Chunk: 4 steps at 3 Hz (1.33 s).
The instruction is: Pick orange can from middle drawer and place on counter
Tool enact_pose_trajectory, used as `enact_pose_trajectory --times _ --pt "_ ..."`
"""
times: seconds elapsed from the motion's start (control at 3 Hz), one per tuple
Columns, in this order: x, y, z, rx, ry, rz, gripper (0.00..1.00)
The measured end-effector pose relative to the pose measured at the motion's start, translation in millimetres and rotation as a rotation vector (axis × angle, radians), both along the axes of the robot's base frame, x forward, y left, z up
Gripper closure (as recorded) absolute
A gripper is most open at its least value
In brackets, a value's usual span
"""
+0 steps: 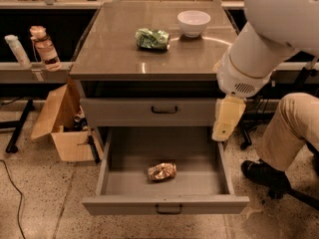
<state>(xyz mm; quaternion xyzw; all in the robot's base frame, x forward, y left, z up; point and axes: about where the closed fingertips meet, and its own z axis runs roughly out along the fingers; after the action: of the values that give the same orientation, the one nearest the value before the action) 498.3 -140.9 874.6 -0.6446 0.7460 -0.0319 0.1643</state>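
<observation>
The orange can [162, 171], orange-gold and crumpled, lies on its side in the middle of the middle drawer [164, 203], which is pulled wide open. The counter [114, 54] is the glossy grey-brown top above it. My arm comes in from the upper right. My gripper [223, 131], cream-coloured, hangs pointing down over the drawer's right edge. It is above and to the right of the can and apart from it. It holds nothing that I can see.
A green shiny packet [152, 39] and a white bowl [193, 22] sit on the counter. A closed drawer [149, 111] is above the open one. A cardboard box [62, 121] stands at the left. A seated person's leg [289, 133] and shoe are at the right.
</observation>
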Motion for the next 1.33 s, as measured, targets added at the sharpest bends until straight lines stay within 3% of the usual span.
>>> enact_pose_trajectory --times 0.33,0.67,1.0,1.33 --pt "2 3 -19 -0.009 0.036 0.006 0.00" --pt "2 3 -20 -0.008 0.036 0.006 0.00" --pt "9 2 -42 0.028 0.042 -0.008 0.00" --pt "23 1 -88 0.061 0.043 -0.035 0.00"
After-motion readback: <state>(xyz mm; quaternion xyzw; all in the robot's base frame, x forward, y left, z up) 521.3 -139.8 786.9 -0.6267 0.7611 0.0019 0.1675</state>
